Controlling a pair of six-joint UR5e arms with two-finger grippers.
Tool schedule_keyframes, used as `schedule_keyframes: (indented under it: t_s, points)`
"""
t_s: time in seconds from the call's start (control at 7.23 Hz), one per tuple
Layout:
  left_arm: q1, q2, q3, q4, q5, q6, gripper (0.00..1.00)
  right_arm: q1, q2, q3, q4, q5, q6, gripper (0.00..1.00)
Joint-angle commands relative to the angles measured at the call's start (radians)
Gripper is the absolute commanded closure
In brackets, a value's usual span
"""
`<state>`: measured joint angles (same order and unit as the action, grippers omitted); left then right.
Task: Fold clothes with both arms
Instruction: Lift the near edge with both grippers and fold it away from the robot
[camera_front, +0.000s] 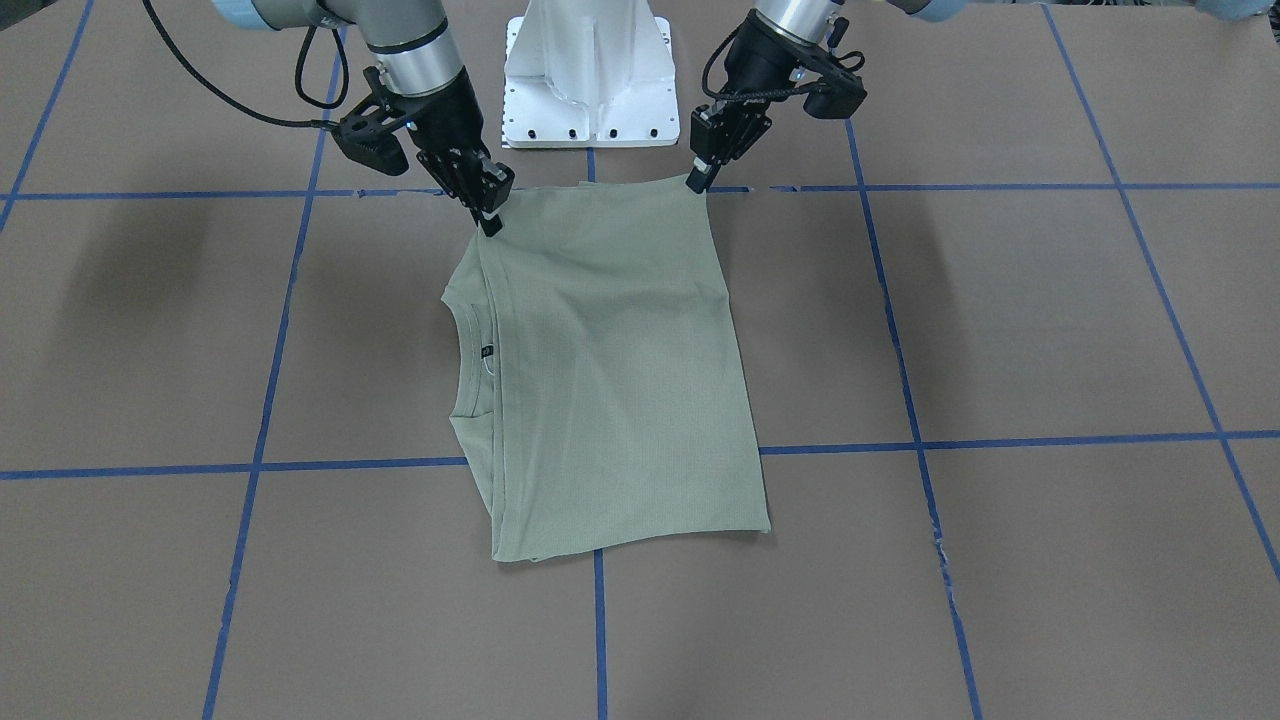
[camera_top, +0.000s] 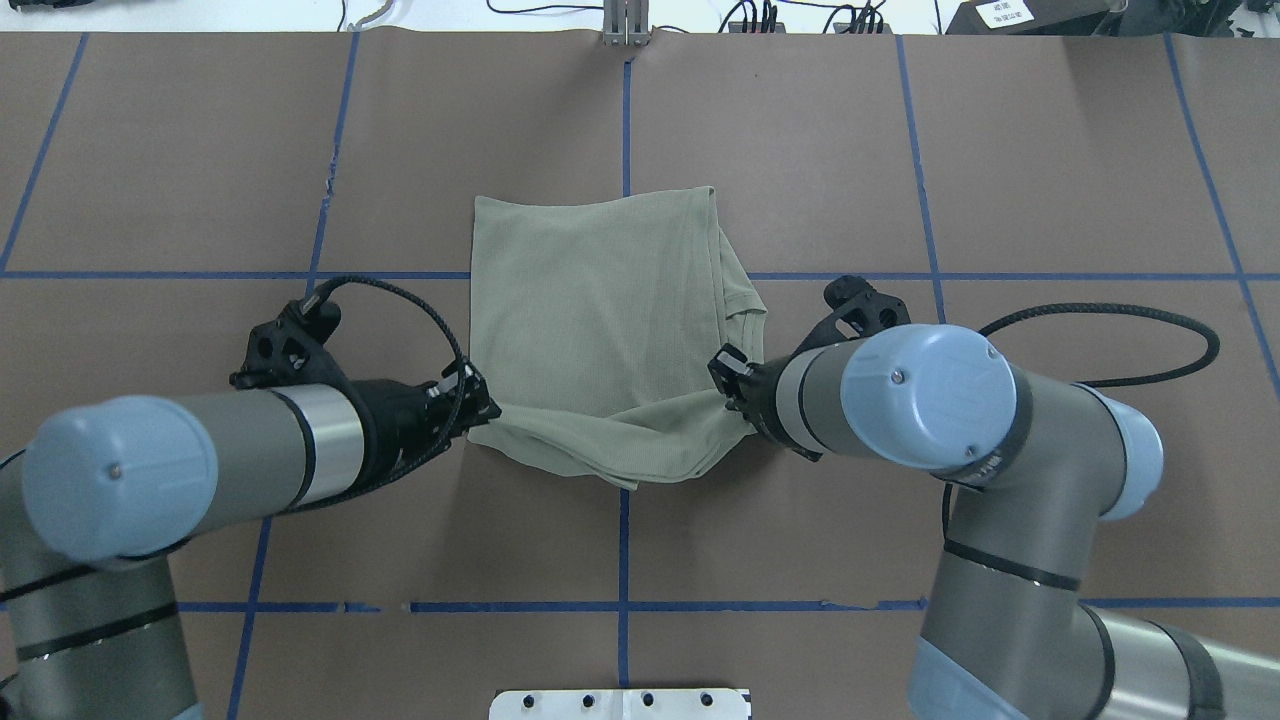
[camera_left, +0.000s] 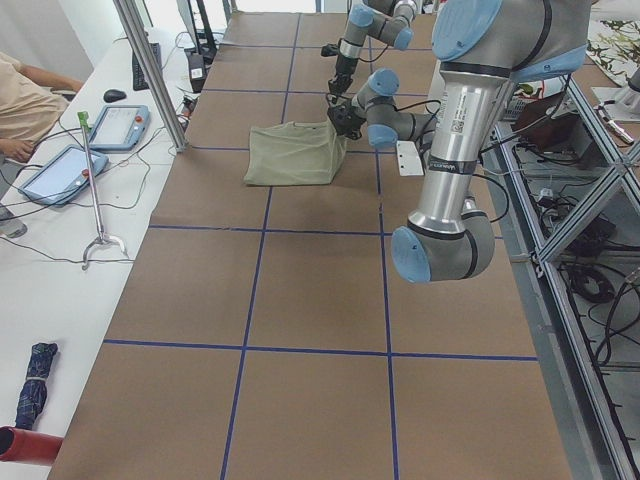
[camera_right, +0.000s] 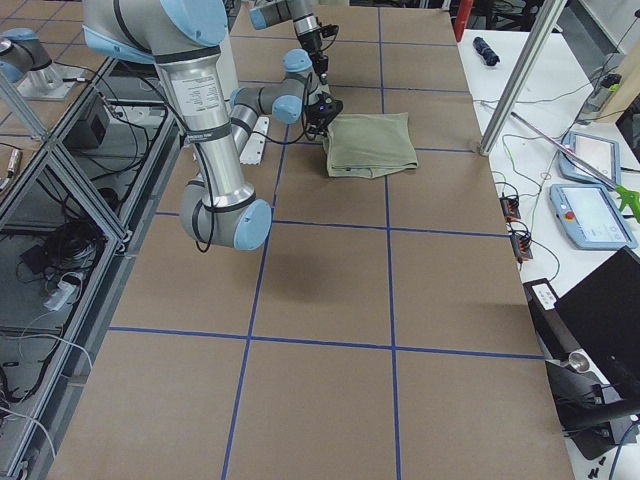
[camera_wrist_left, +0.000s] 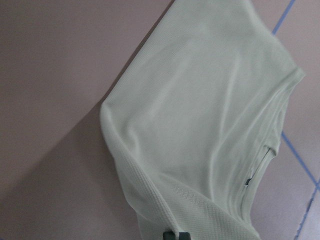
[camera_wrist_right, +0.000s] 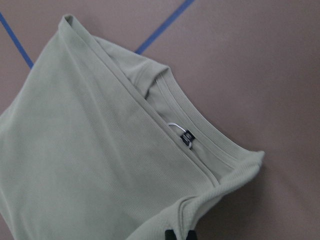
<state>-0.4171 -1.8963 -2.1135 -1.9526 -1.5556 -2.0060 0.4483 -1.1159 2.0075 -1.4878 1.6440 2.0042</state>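
The pale sage-green shirt (camera_front: 610, 380) (camera_top: 600, 320) lies folded into a rectangle at the table's middle. Its ribbed collar (camera_front: 466, 352) (camera_wrist_right: 200, 127) and black neck label (camera_wrist_right: 187, 136) face the robot's right. My left gripper (camera_front: 697, 183) (camera_top: 480, 405) is shut on the near corner at the hem side. My right gripper (camera_front: 490, 222) (camera_top: 733, 385) is shut on the near corner at the shoulder side. Both corners are held well off the table and the edge between them sags (camera_top: 620, 465). In each wrist view the fingertips (camera_wrist_left: 175, 235) (camera_wrist_right: 176, 234) pinch fabric at the bottom edge.
Brown table cover with blue tape grid lines (camera_front: 600, 620). The white pedestal base (camera_front: 590, 80) (camera_top: 620, 703) stands just behind the grippers. A side bench holds tablets (camera_left: 60, 170), cables and a seated person's arm (camera_left: 25, 100). A metal post (camera_left: 150, 70) rises at the table's far edge.
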Motion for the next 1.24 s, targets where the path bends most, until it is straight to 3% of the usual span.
schedule_keyframes:
  t_s: [0.0, 0.14, 0.41, 0.69, 0.83, 0.97, 1.11]
  points:
    - [-0.109, -0.066, 0.113, 0.015, -0.027, 0.100, 1.00, 0.111, 0.126, -0.209, 0.001, 0.049, -0.059, 1.00]
    - [-0.161, -0.101, 0.174, 0.009, -0.029, 0.142, 1.00, 0.172, 0.225, -0.340, 0.003, 0.119, -0.085, 1.00]
    - [-0.238, -0.179, 0.316, -0.006, -0.030, 0.209, 1.00, 0.245, 0.289, -0.551, 0.190, 0.157, -0.104, 1.00]
    - [-0.281, -0.216, 0.499, -0.173, -0.029, 0.260, 1.00, 0.266, 0.338, -0.660, 0.228, 0.185, -0.133, 1.00]
    - [-0.302, -0.262, 0.606, -0.213, -0.027, 0.292, 0.97, 0.276, 0.350, -0.720, 0.259, 0.185, -0.187, 0.12]
    - [-0.349, -0.326, 0.730, -0.239, -0.029, 0.373, 0.52, 0.303, 0.396, -0.804, 0.274, 0.198, -0.294, 0.00]
    - [-0.397, -0.329, 0.792, -0.314, -0.029, 0.430, 0.42, 0.369, 0.427, -0.855, 0.274, 0.279, -0.471, 0.00]
